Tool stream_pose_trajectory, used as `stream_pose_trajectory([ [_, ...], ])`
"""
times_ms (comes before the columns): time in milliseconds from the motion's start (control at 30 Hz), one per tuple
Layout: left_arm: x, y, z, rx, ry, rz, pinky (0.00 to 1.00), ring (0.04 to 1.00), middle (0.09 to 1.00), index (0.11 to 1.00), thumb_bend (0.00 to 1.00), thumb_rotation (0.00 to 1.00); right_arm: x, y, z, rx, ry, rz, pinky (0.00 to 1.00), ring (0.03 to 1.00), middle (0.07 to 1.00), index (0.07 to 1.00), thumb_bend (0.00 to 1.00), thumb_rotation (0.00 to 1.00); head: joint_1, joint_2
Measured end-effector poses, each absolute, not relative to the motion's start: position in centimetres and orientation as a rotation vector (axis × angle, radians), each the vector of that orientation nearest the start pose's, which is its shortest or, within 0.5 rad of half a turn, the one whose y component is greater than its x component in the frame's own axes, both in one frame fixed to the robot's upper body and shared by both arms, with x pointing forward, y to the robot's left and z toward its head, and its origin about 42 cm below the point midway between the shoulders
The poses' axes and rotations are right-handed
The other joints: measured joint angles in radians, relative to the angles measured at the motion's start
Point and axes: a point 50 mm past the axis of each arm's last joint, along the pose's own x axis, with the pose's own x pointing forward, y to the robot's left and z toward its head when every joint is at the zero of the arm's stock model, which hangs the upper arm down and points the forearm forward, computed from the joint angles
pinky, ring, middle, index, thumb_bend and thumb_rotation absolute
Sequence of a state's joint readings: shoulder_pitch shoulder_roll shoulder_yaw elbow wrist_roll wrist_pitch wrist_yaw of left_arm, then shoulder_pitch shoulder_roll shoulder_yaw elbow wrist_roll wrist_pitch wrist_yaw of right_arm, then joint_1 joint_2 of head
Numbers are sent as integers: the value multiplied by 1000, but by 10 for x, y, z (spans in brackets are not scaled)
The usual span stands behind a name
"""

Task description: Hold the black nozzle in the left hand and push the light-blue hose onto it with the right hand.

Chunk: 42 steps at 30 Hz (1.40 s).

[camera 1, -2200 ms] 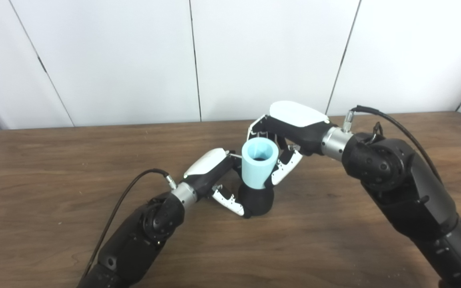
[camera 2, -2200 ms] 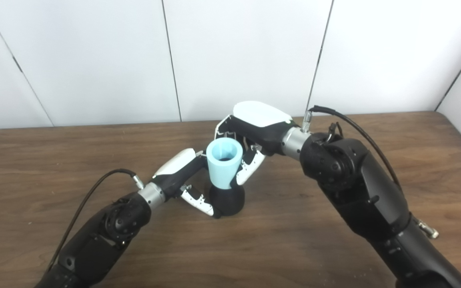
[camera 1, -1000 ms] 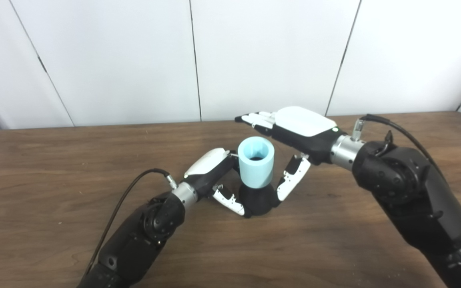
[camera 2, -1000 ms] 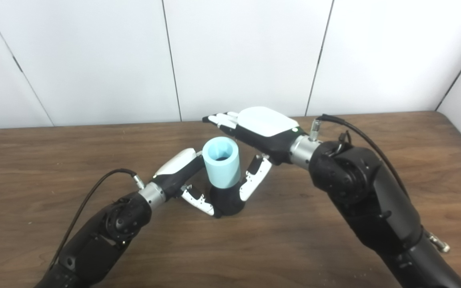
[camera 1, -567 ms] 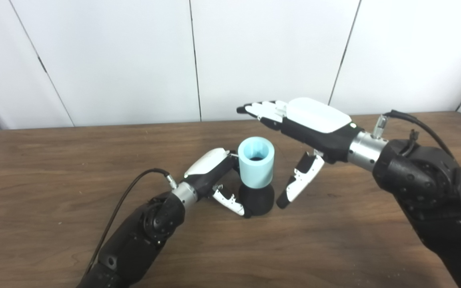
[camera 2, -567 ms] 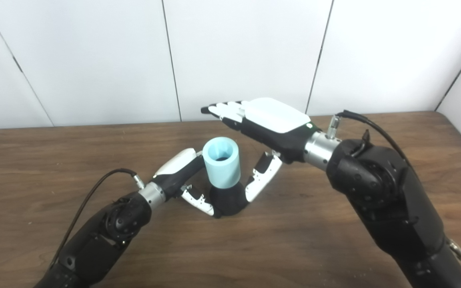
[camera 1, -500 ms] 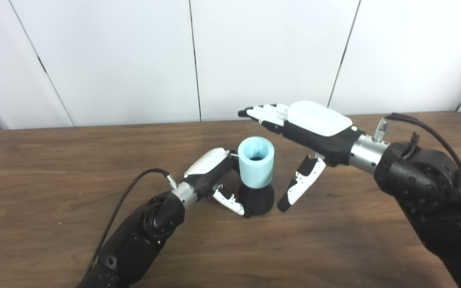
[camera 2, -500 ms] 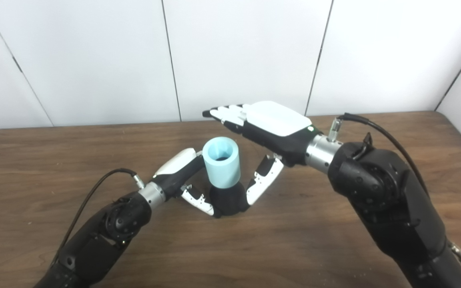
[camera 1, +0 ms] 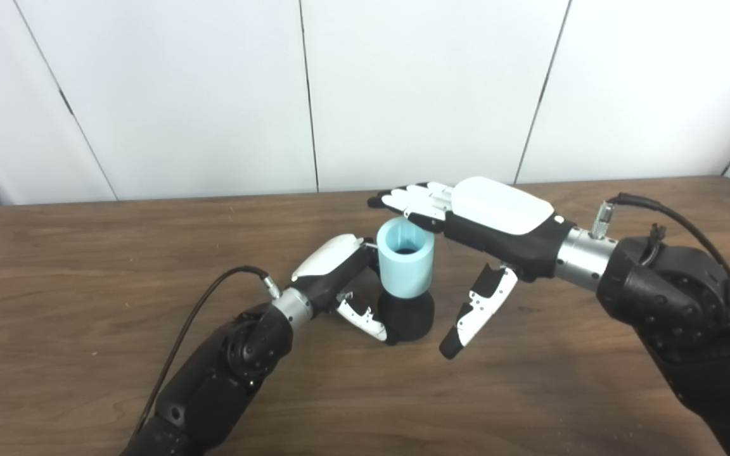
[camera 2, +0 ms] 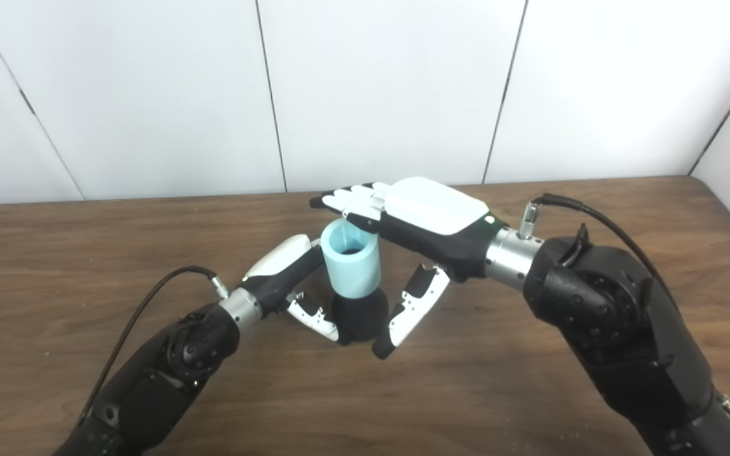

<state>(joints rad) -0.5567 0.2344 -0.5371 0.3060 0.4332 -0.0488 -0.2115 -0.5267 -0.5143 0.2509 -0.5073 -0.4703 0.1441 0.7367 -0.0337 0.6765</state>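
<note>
Above the light-blue hose (camera 1: 405, 266) hovers the flat right hand (camera 1: 479, 215)

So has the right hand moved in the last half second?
Yes. The right hand has dropped toward the light-blue hose, fingers flat over its rim.

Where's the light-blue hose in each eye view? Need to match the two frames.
Left eye view: light-blue hose just right of centre, upright on the black nozzle.
Right eye view: same hose just left of centre, on the nozzle.
Shared landmark: the right hand, open and flat, its fingers over the hose's open top.
</note>
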Motion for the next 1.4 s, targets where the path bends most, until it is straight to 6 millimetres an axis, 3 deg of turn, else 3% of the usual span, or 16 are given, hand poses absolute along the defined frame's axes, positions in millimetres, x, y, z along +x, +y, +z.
stream_pose_trajectory([
  [767,414,119,164,910,-257,-711,1000,608,485,483,526,0,332,-197,326,-1244,-507,781,1000,1000,1000,1000,948,557,2,8],
  [833,414,119,164,910,-257,-711,1000,608,486,482,526,0,333,-196,325,-1252,-502,785,1000,1000,1000,998,946,605,3,9],
  [1167,414,120,164,911,-254,-712,1000,609,487,482,526,0,337,-199,327,-1301,-447,778,1000,1000,1000,1000,893,637,5,15],
  [1400,415,119,166,914,-251,-721,1000,610,490,480,526,0,336,-203,327,-1349,-399,730,995,985,1000,972,917,715,3,17],
])
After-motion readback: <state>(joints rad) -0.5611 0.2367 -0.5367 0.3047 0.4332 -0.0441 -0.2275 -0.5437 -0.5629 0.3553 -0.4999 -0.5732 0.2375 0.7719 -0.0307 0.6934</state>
